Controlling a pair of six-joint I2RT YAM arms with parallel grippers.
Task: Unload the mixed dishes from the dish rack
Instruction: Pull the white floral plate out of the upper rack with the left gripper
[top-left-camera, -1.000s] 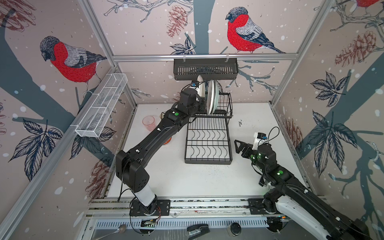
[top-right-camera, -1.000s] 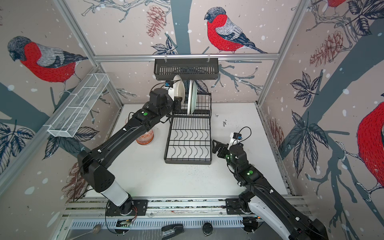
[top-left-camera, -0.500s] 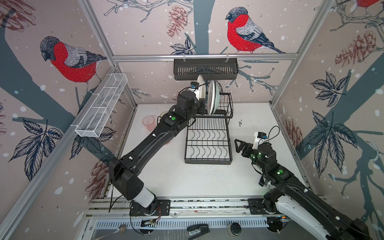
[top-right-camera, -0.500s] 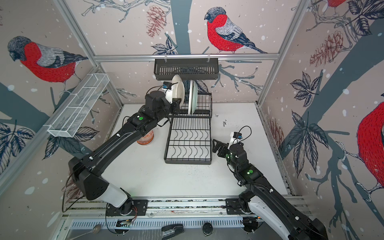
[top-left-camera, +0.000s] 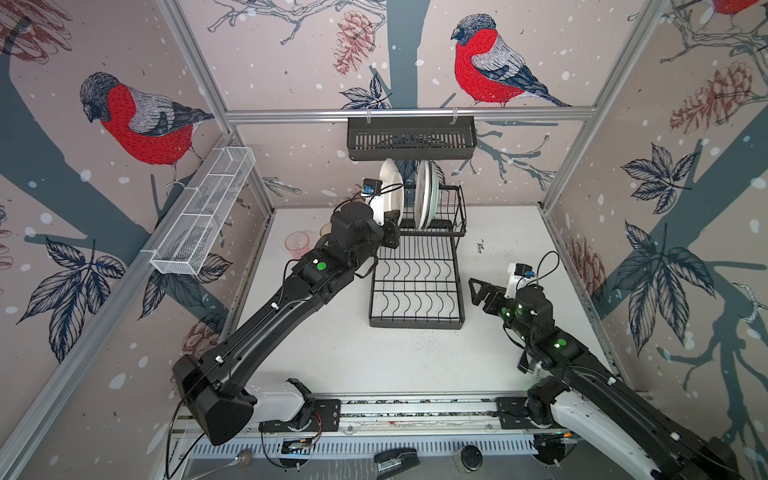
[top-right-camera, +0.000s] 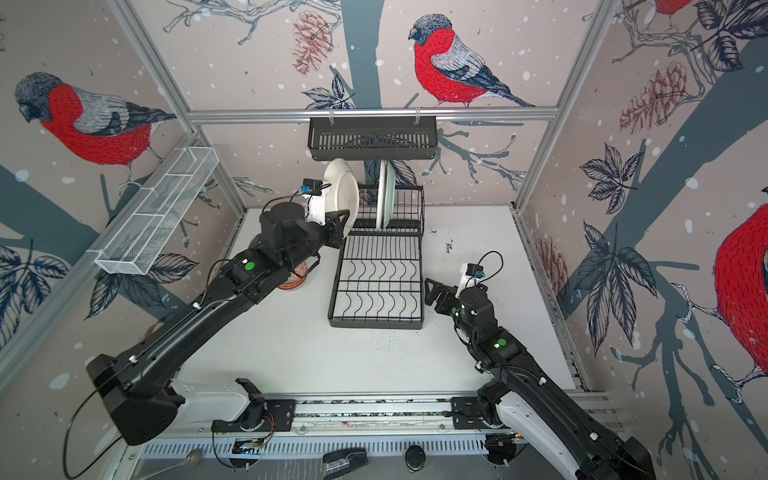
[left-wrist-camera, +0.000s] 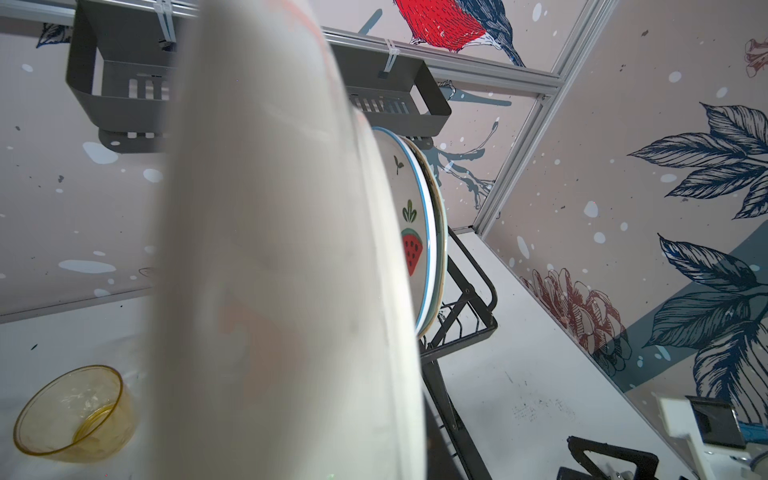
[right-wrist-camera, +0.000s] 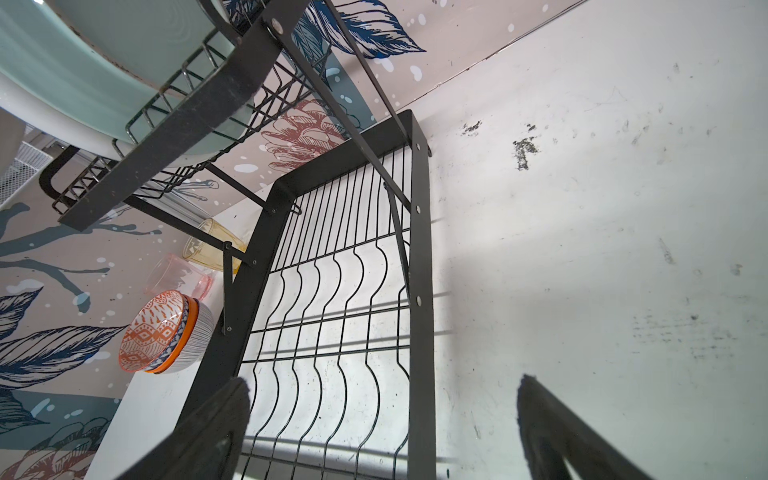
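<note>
My left gripper (top-left-camera: 392, 227) (top-right-camera: 340, 226) is shut on the lower rim of a cream plate (top-left-camera: 390, 187) (top-right-camera: 343, 191), held upright just left of the dish rack's (top-left-camera: 415, 322) (top-right-camera: 376, 322) raised basket. That plate (left-wrist-camera: 270, 249) fills the middle of the left wrist view and hides the jaws. Two plates (top-left-camera: 426, 195) (top-right-camera: 384, 195) stand in the basket: a fruit-patterned one (left-wrist-camera: 415, 232) and a mint one (right-wrist-camera: 83, 62). My right gripper (top-left-camera: 478, 291) (right-wrist-camera: 384, 419) hangs open and empty over the lower tray's right edge.
On the table left of the rack stand a pink tumbler (top-left-camera: 297, 245) (right-wrist-camera: 174, 276), an amber tumbler (left-wrist-camera: 70, 415) (right-wrist-camera: 212, 245) and stacked bowls (right-wrist-camera: 162, 332). A black shelf basket (top-left-camera: 411, 137) hangs on the back rail, close above the plates. A white mesh tray (top-left-camera: 208, 212) hangs on the left wall.
My left arm has drawn back to the left, carrying the cream plate away from the two plates in the basket. The right arm has stayed where it was.
</note>
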